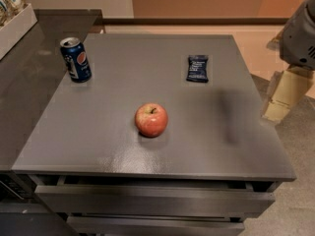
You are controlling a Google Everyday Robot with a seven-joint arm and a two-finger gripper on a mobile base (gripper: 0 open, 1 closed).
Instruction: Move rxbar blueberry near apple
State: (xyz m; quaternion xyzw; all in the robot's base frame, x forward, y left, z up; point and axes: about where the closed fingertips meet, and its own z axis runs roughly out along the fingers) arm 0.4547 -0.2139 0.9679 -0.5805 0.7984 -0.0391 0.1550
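Presently: gripper (281,96) off to the side of the table (98,136), rxbar blueberry (197,68) lying on the tabletop.

The jaws are apart. The pale gripper hangs under the grey arm (300,33), well to the right of the apple (151,119) and past the table's right edge. We note the rxbar blueberry lying flat behind the apple and to its right, well apart from it. Pepsi can (76,59) stands upright behind the apple, far to its left. Apple sits stem up, near the table's middle.
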